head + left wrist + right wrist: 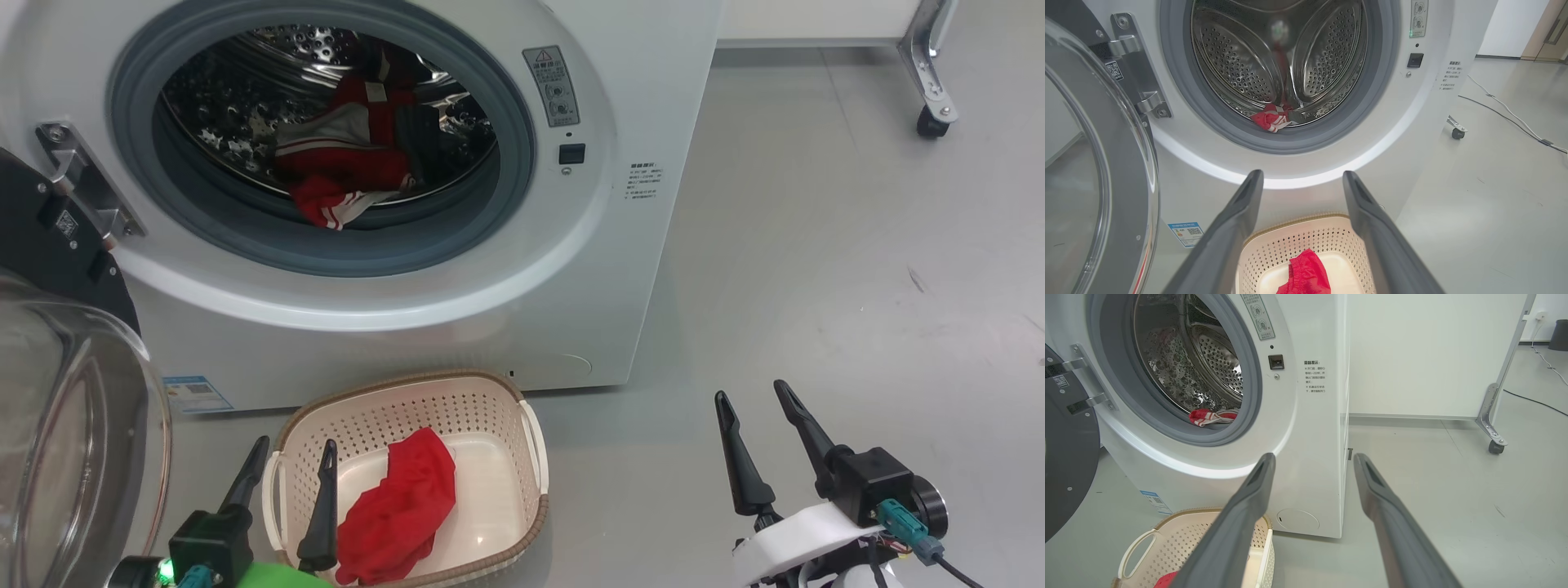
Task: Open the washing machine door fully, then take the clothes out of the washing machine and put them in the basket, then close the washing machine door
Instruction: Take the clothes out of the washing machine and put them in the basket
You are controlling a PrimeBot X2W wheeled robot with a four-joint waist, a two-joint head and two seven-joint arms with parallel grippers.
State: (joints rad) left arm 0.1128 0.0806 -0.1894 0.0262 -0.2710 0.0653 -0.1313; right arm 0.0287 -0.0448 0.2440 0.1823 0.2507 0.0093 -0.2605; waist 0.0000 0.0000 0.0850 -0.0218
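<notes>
Left gripper (295,443) is spread wide and empty, above the basket (408,382); right gripper (749,390) same, over the floor (816,204); one red garment (400,506) lies in the basket; striped clothes (343,155) sit in the washer (490,327); door (65,457) open at left.

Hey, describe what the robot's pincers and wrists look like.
The left pincer and right pincer each have two long, dark, tapered fingers on a black block. Left: green light, teal plug. Right: white wrist shell, teal plug, black cable.

Grey floor (816,204), white wall (1412,355), castered metal frame (1492,416)
</notes>
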